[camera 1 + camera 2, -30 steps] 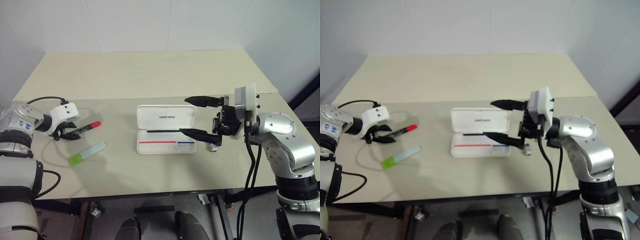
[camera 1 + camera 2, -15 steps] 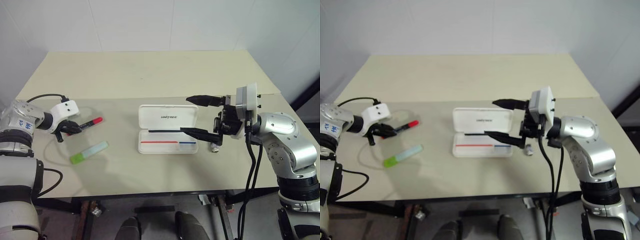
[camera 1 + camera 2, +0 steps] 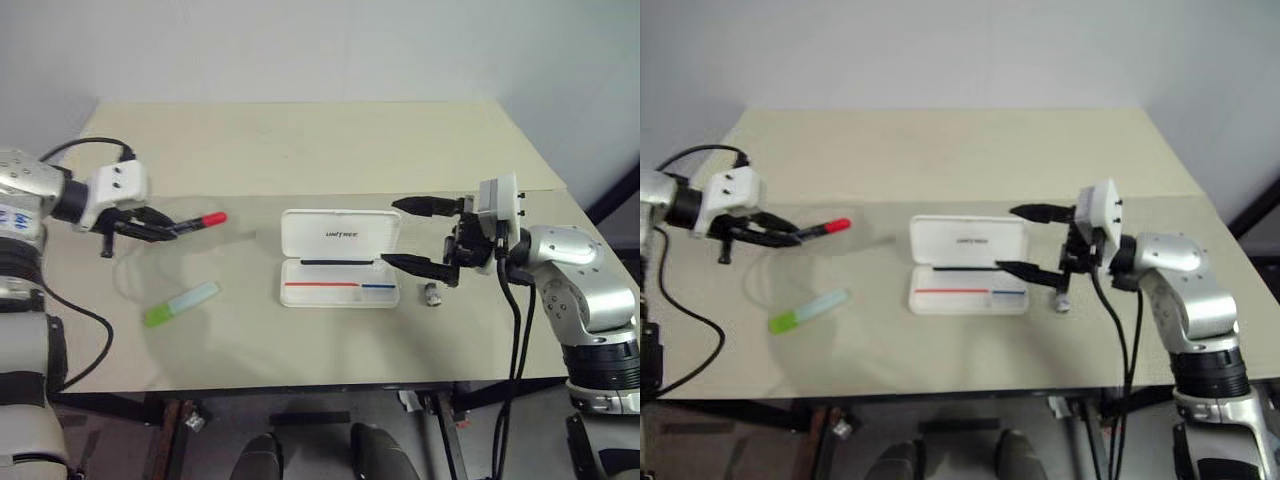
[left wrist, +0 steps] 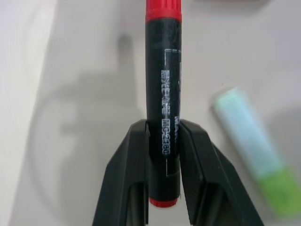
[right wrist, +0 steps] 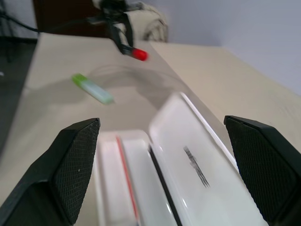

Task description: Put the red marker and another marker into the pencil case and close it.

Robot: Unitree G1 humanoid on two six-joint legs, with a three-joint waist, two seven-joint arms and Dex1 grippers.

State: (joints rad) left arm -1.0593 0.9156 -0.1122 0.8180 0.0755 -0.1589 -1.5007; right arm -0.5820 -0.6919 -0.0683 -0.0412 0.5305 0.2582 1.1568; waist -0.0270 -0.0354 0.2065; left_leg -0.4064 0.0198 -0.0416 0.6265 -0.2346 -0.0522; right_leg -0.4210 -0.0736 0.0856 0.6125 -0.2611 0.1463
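The left gripper (image 3: 150, 228) sits at the left edge of the head view, raised above the table (image 3: 300, 150), and its two fingers (image 4: 127, 174) are clamped on the red marker (image 3: 196, 222). In the left wrist view the dark barrel runs up between the fingers, white lettering along it, a red end at each tip. In the head view the marker sticks out to the right of the gripper, its bright red cap toward the frame's centre, and it is clear of the table, casting a faint shadow below.

The green marker (image 3: 180, 303) lies flat on the table at lower left, below the left gripper and well apart from it, tilted with its brighter green end toward the lower left.

The case (image 3: 340, 258) lies open in the middle of the frame. Its lid, with a small dark print, lies back toward the far side, and the tray, nearer the bottom of the frame, shows a red-and-blue stripe.

The right gripper (image 3: 420, 236) is at centre right, just beside the case's right end, pointing left. Its fingers are spread wide and hold nothing; one reaches over the lid's right corner, the other over the tray's right end. A small grey lump (image 3: 432, 294) lies on the table just right of the tray, below the lower finger.
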